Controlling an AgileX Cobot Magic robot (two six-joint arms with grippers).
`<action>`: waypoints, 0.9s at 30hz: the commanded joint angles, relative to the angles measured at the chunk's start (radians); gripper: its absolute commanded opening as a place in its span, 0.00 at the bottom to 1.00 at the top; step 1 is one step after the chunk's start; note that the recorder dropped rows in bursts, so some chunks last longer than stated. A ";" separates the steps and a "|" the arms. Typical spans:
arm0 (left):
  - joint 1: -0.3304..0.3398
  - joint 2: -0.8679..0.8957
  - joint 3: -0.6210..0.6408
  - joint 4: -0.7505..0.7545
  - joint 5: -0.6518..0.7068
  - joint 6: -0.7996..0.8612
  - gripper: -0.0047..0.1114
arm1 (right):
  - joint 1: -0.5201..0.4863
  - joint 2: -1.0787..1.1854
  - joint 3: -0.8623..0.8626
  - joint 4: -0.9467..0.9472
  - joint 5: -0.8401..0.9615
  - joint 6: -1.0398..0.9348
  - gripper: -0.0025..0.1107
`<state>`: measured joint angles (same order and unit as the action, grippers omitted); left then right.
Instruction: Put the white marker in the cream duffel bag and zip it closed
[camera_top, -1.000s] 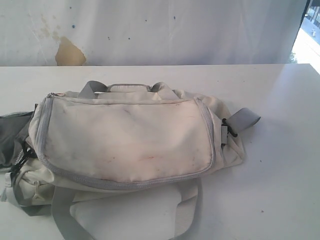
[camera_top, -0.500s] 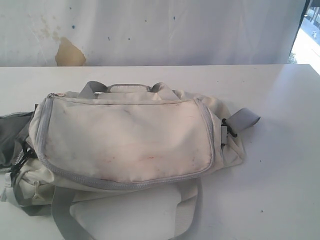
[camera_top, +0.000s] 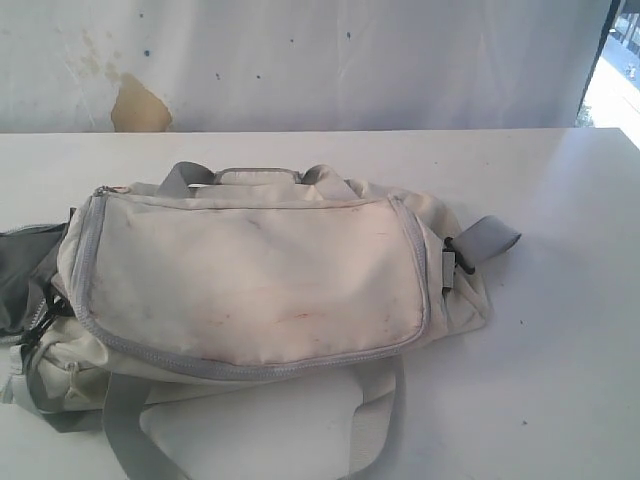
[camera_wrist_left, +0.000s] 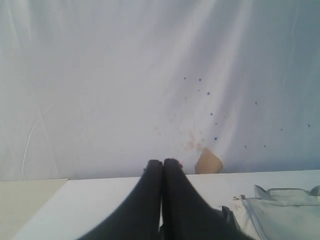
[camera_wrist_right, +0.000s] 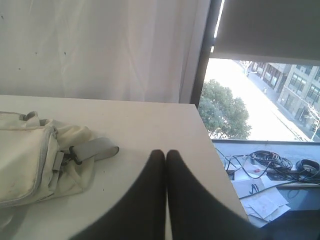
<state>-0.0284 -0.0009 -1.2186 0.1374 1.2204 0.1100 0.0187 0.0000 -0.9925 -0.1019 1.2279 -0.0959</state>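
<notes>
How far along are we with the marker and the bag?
Done, apparently: the zipper around the cream duffel bag flap looks shut; no marker visible, possibly inside. In hand: nothing; left hand and right hand are shut, empty. Left: check the grey lining showing at its end.

White bench (camera_top: 560, 380) carrying one item, cream duffel bag (camera_top: 250, 270) lying directly on it, grey straps (camera_top: 120, 432) trailing across the surface

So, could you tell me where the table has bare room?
The white table is bare right of the cream fabric duffel bag, past its grey strap tab, and in the strip between the bag and the white backdrop sheet. The front left is crowded with grey webbing straps.
</notes>
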 joint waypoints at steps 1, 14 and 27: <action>-0.005 0.001 0.069 -0.012 -0.001 -0.001 0.04 | 0.001 0.000 0.084 -0.003 -0.103 0.002 0.02; -0.005 0.001 0.660 -0.023 -0.640 -0.164 0.04 | 0.001 0.000 0.548 -0.003 -0.729 0.096 0.02; -0.005 0.001 1.087 -0.028 -1.111 -0.159 0.04 | 0.001 0.000 0.927 -0.001 -1.083 0.096 0.02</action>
<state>-0.0284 0.0027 -0.1946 0.1166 0.1929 -0.0465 0.0187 0.0053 -0.1281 -0.1019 0.2205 0.0000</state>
